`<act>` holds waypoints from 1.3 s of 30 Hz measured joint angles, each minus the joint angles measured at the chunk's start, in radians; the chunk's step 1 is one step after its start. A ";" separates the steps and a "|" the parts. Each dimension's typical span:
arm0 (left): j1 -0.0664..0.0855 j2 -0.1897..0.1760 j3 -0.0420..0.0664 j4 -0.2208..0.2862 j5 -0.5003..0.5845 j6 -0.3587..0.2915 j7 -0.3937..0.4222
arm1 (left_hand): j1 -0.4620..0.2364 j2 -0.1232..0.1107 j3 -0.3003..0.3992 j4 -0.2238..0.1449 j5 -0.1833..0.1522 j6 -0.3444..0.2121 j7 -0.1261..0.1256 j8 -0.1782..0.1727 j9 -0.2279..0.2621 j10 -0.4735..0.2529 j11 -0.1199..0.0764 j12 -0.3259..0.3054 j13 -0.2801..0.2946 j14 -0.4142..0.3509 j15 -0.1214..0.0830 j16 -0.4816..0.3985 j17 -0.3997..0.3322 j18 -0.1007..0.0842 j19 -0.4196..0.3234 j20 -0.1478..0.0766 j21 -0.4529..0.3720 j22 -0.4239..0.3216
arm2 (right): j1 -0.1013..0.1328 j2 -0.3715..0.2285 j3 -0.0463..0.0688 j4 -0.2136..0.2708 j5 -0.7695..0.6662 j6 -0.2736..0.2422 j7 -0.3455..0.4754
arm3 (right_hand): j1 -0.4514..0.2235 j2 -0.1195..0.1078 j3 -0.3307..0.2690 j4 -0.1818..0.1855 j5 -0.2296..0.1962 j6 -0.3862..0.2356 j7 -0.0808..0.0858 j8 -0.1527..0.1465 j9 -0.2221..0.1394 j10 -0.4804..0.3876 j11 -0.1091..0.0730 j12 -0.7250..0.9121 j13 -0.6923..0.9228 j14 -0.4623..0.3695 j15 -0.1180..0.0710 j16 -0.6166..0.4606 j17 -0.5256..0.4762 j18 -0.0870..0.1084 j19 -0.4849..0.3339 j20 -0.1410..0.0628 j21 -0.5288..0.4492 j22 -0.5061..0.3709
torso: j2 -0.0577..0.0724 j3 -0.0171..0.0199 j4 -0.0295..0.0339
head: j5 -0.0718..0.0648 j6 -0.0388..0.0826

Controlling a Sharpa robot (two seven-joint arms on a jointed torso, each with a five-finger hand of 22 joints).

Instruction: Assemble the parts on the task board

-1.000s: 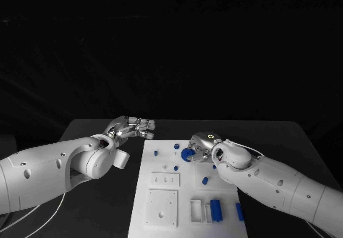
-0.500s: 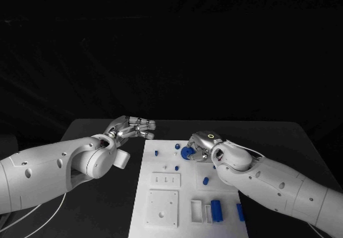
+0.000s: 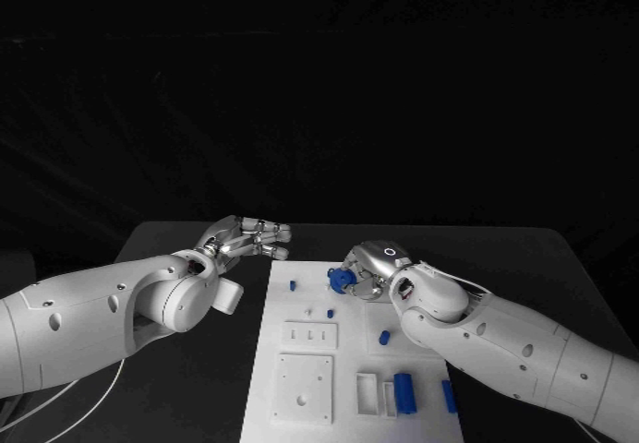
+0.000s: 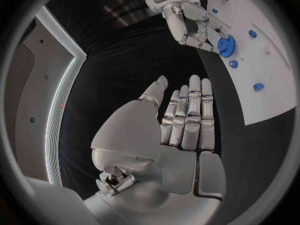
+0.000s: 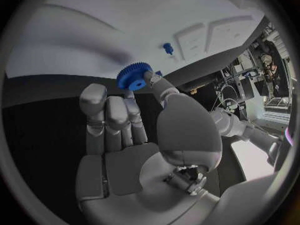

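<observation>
i have the blue gear [image 5: 132,77] pinched between the thumb and fingertips of my right hand [image 3: 377,269], held just above the far end of the task board [image 3: 300,323], near a small blue peg [image 3: 331,272] standing there. my left hand [image 3: 247,236] hangs off the board's far left corner over the black table [image 3: 174,242], fingers straight and side by side, holding nothing.

i judge the step in hand to be seating this gear on its post. the next move calls for bringing the gear's bore over the right pin, keeping it level, then lowering it — a tilted gear could jam or skid off.

which pin is meant i cannot tell: my own fingers cover the spot under the gear in the head view, and the right wrist view shows one small blue pin [image 5: 167,48] beyond the gear but not how well they line up. other blue parts [image 3: 403,391] lie at the near end of the board, clear of my forearm.
</observation>
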 measured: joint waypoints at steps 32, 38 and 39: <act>0.000 0.009 0.000 -0.003 0.000 0.001 0.000 | 0.000 0.000 0.000 0.000 0.000 0.000 0.000 0.000 0.000 0.000 0.000 0.000 0.000 0.000 0.000 0.000 -0.001 0.000 0.000 0.000 0.000 -0.001 | -0.003 0.095 -0.006 -0.089 -0.017 0.012 -0.005 | 0.001 -0.002 -0.010 0.009 -0.001 -0.003 0.001 0.001 0.000 0.000 0.000 -0.014 -0.002 0.000 0.000 0.000 -0.004 0.000 0.000 0.000 0.000 0.000 | 0.000 -0.0015 0.0009 | 0.015 -0.005; 0.000 0.009 0.000 -0.003 0.000 0.001 0.000 | 0.000 0.000 0.000 0.000 0.000 0.000 0.000 0.000 0.000 0.000 0.000 0.000 0.000 0.000 0.000 0.000 -0.001 0.000 0.000 0.000 0.000 -0.001 | -0.003 0.108 -0.011 -0.105 -0.019 0.014 -0.004 | 0.001 -0.002 -0.013 0.012 0.006 -0.003 0.001 -0.002 0.000 -0.001 0.001 -0.014 -0.002 0.000 0.000 -0.005 -0.004 0.000 0.000 0.000 0.000 0.000 | 0.000 -0.0003 0.0007 | 0.014 -0.005; 0.000 0.009 0.000 -0.003 0.000 0.001 0.000 | 0.000 0.000 0.000 0.000 0.000 0.000 0.000 0.000 0.000 0.000 0.000 0.000 0.000 0.000 0.000 0.000 -0.001 0.000 0.000 0.000 0.000 -0.001 | -0.002 0.110 -0.011 -0.107 -0.020 0.014 -0.004 | 0.001 -0.002 -0.013 0.012 0.006 -0.004 0.002 -0.002 0.000 -0.001 0.001 -0.014 -0.002 0.000 0.000 -0.005 -0.004 0.000 0.000 0.000 0.000 0.000 | 0.000 -0.0003 0.0007 | 0.014 -0.005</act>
